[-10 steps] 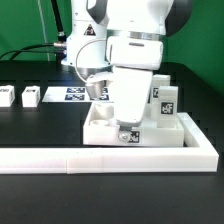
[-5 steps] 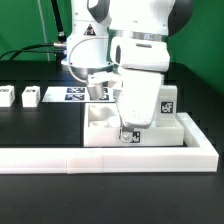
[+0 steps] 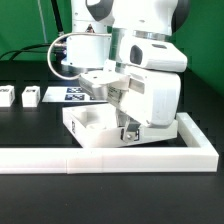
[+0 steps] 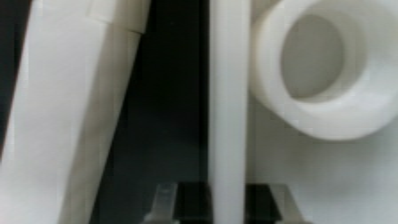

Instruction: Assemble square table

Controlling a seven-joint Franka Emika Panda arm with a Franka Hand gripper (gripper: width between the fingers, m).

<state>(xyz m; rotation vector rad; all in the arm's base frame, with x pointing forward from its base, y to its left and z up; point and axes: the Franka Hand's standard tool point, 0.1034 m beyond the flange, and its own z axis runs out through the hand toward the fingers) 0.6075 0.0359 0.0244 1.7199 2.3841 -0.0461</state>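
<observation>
The white square tabletop (image 3: 95, 128) lies on the black table, turned askew, with its front corner by the L-shaped border bar. My gripper (image 3: 128, 131) reaches down at its right side and is shut on its raised rim. In the wrist view the rim wall (image 4: 228, 110) runs between my fingertips (image 4: 183, 203), and my gripper (image 4: 228, 205) closes around it. A round corner hole ring (image 4: 338, 70) lies beside the wall. Two short white legs (image 3: 30, 97) (image 3: 5, 97) stand apart at the exterior view's left.
The long white L-shaped border bar (image 3: 110, 157) runs along the front and up the exterior view's right side. The marker board (image 3: 68, 95) lies behind the tabletop. The arm's bulk hides the tabletop's right part.
The gripper has turned in place. The tabletop has rotated with it, from square against the border bar to askew.
</observation>
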